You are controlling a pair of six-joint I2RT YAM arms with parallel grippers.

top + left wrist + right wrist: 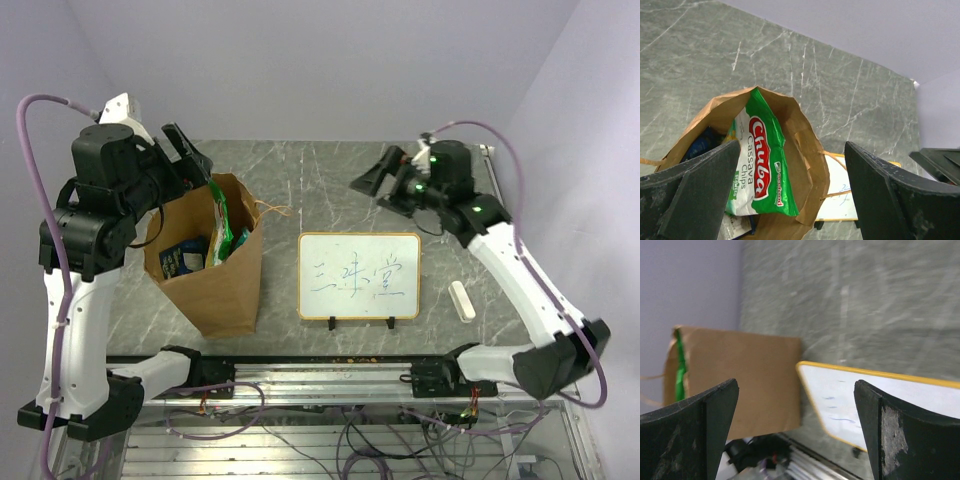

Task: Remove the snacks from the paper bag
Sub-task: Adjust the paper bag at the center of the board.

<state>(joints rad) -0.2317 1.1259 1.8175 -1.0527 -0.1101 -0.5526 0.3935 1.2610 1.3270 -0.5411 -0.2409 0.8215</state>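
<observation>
1. Located paper bag [215, 275] standing upright on the grey marbled surface [320, 180], left of centre in the top view, mouth open upward
2. Found green chip bag [762, 165] with red logo inside it, standing on end against the paper wall, top corner reaching the rim; not yet taken out
3. Spotted dark blue wrapper [185, 258] lower in the same bag, frame-left of the green packet, partly hidden by the bag wall
4. Logged left jaws wide apart, holding nothing, poised over the bag mouth at upper left of the top view; contact with the paper rim: cannot tell
5. Logged right jaws likewise wide apart and empty, raised at upper right of the top view, well apart from the bag
6. Noted thin string handle [275, 210] trailing off the bag's right rim
7. Noted whiteboard [360, 275] with blue scribbles, propped on two black feet just right of the bag; white eraser block [460, 300] lying on the surface further right
</observation>
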